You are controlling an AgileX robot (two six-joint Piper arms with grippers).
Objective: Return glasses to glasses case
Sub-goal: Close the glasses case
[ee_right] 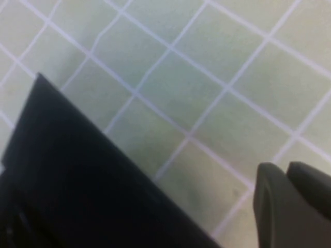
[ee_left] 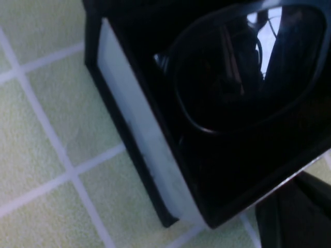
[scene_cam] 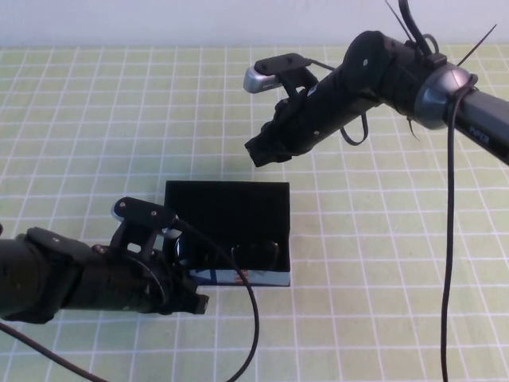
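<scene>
The black glasses case (scene_cam: 227, 203) lies open in the middle of the table, flap lid laid back, white printed side facing me. The black glasses (scene_cam: 192, 249) lie inside it, lenses up. The left wrist view shows one lens (ee_left: 243, 67) in the case above its white side (ee_left: 139, 134). My left gripper (scene_cam: 195, 301) is low at the case's front left corner, shut and empty; it also shows in the left wrist view (ee_left: 295, 217). My right gripper (scene_cam: 261, 153) hangs above the table behind the case, shut and empty; its view (ee_right: 289, 206) shows a case edge (ee_right: 77, 170).
The table is covered by a green cloth with a white grid (scene_cam: 382, 278). The left arm's cable (scene_cam: 254, 318) loops over the case's front. The right arm's cable (scene_cam: 449, 239) hangs down at the right.
</scene>
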